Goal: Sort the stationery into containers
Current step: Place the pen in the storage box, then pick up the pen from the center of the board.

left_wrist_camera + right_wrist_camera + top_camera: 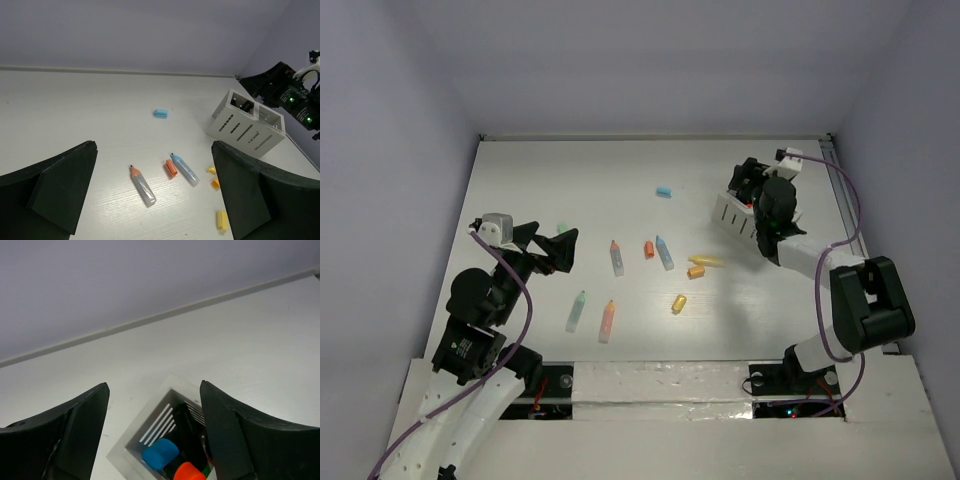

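Dark fingers (75, 430) of the right gripper (153, 390) stand wide apart with nothing between them, poised over the white box (150, 427), which sits near the table's (570, 180) right edge, in its far half. In the compartment below, a blue piece (160, 452) and an orange one (190, 472) appear to stand on end. This looks like a drop-off. To do it well, the gripper should rise straight up clear of the slotted wall before swinging out, so the box is not nudged. The left gripper (545, 242) hangs wide and empty by the left edge. Mid-table, the yellow highlighter (706, 261) lies with its long axis along the near edge. The orange-tipped marker (617, 257) and the blue marker (664, 252) point roughly toward the far edge. A good pick would close across those axes.
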{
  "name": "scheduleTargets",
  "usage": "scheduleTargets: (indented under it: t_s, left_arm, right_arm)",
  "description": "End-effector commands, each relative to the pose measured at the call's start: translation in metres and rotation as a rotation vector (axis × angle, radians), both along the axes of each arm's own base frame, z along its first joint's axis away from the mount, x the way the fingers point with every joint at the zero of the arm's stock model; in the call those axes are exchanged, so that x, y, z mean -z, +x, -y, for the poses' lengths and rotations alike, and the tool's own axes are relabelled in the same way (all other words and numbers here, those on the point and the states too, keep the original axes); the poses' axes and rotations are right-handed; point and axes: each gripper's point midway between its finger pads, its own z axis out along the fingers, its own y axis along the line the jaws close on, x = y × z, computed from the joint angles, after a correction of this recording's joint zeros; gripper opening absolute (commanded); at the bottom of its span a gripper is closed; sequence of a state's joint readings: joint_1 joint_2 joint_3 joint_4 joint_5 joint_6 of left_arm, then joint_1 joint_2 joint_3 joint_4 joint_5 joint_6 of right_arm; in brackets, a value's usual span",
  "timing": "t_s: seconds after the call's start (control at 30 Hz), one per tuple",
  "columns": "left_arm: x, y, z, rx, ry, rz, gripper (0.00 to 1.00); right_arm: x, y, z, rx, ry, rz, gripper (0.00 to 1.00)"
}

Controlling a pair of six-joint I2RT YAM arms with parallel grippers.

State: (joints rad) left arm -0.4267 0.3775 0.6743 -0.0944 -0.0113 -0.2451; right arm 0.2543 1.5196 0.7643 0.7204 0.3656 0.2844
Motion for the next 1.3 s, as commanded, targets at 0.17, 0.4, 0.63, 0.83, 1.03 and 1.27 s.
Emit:
scheduleTargets:
  t_s: [0.17,0.4,0.63,0.83,1.03,1.27]
  left_arm:
    - [-0.026,-0.004,0.001,0.012,-0.038,0.072,0.99]
    - [-0.024,-0.001,0.002,0.012,-0.033,0.061,0.99]
    - [-0.021,0.001,0.004,0.013,-0.026,0.051,0.99]
    - [-0.018,0.003,0.004,0.011,-0.023,0.042,0.99]
    - [-0.018,0.005,0.005,0.011,-0.021,0.036,0.99]
    - [-0.016,0.006,0.006,0.012,-0.020,0.029,0.98]
  right_arm:
    - [-0.074,-0.012,-0.039,-0.186,0.031,0.072,0.73]
    - [-0.044,-0.057,-0.149,-0.500,-0.016,-0.129,0.26]
    - [0.023,-0.081,-0.208,-0.657,-0.039,-0.341,0.15]
    - [0.071,-0.094,-0.220,-0.689,-0.123,-0.525,0.35]
    - [0.119,-0.107,-0.231,-0.728,-0.180,-0.682,0.61]
    - [0.146,-0.104,-0.229,-0.674,-0.245,-0.753,0.59]
